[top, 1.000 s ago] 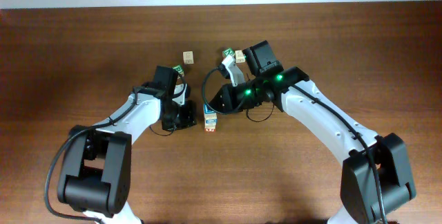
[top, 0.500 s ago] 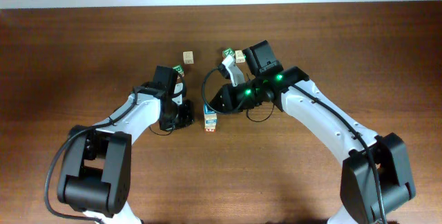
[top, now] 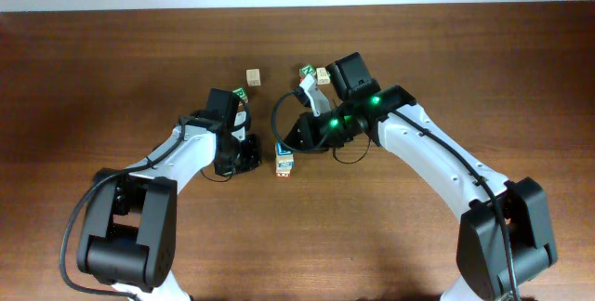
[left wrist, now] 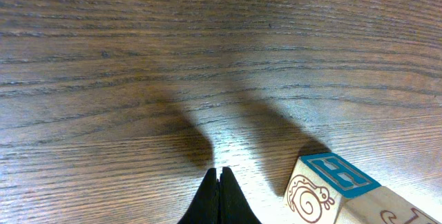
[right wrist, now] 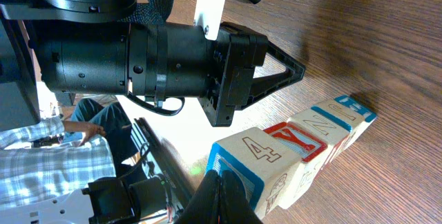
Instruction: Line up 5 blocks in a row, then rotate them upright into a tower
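Several small pale wooden alphabet cubes with coloured printed faces (right wrist: pixel 293 151) stand stacked in a tower on the dark wooden surface (top: pixel 112 69) between the arms. The left claw (left wrist: pixel 219 174) and right claw (right wrist: pixel 219 180) are both fully closed and empty, near the tower. Turning seems underway; the next move likely means nudging one cube's corner without disturbing its neighbours.

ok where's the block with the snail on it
In the left wrist view the snail block lies at the lower right on the table, just right of the shut left gripper and not touching it.
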`<move>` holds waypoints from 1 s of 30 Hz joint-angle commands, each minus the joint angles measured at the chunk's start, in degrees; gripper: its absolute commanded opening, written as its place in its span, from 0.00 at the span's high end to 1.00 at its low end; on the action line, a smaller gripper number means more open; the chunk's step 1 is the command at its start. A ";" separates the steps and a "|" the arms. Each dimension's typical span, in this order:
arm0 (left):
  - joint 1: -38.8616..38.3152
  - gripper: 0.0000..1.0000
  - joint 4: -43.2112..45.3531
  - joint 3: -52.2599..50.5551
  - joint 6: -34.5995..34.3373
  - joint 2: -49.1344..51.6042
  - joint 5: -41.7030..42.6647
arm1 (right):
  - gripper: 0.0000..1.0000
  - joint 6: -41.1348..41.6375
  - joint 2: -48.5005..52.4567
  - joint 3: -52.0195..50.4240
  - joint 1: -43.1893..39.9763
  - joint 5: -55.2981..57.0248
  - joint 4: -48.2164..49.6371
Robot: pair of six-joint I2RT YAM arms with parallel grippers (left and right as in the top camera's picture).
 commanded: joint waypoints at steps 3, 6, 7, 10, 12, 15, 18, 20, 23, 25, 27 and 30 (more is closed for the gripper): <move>0.20 1.00 0.07 0.22 -0.76 0.39 -0.42 | 0.96 0.07 2.01 -0.09 0.28 4.57 0.57; 0.20 1.00 0.07 0.22 -0.76 0.39 -0.42 | 0.96 0.59 2.01 -0.09 0.28 4.66 2.27; 0.20 1.00 0.04 0.22 -0.76 0.39 -0.42 | 0.96 0.94 2.01 -0.09 0.28 5.27 2.69; 0.20 1.00 0.07 0.22 -0.76 0.39 -0.42 | 0.96 1.79 2.01 -0.09 0.28 7.32 3.28; 0.20 1.00 0.04 0.22 -0.76 0.39 -0.42 | 0.96 1.79 2.01 -0.09 0.28 7.45 3.50; 0.20 1.00 0.04 0.22 -0.76 0.39 -0.42 | 0.96 1.79 2.01 -0.09 0.44 7.65 3.54; 0.20 1.00 0.04 0.22 -0.76 0.39 -0.42 | 0.96 2.10 2.01 -0.09 1.29 8.81 3.76; 0.20 1.00 -0.02 0.22 -0.74 0.39 -0.39 | 0.96 2.23 2.03 -0.09 2.10 9.57 3.74; 0.22 1.00 -0.11 0.22 -0.72 0.39 -0.44 | 0.96 2.23 2.03 -0.09 2.71 9.57 2.99; 0.63 1.00 -0.11 0.22 -0.72 0.39 -0.42 | 0.96 2.21 2.03 -0.09 2.99 9.60 2.12; 1.51 1.00 -0.11 0.22 -0.72 0.39 -0.39 | 0.96 2.21 2.03 -0.09 3.02 9.62 1.73; 2.93 1.00 -0.35 0.22 -0.74 0.39 -0.39 | 0.96 2.21 2.03 -0.09 2.99 9.81 1.75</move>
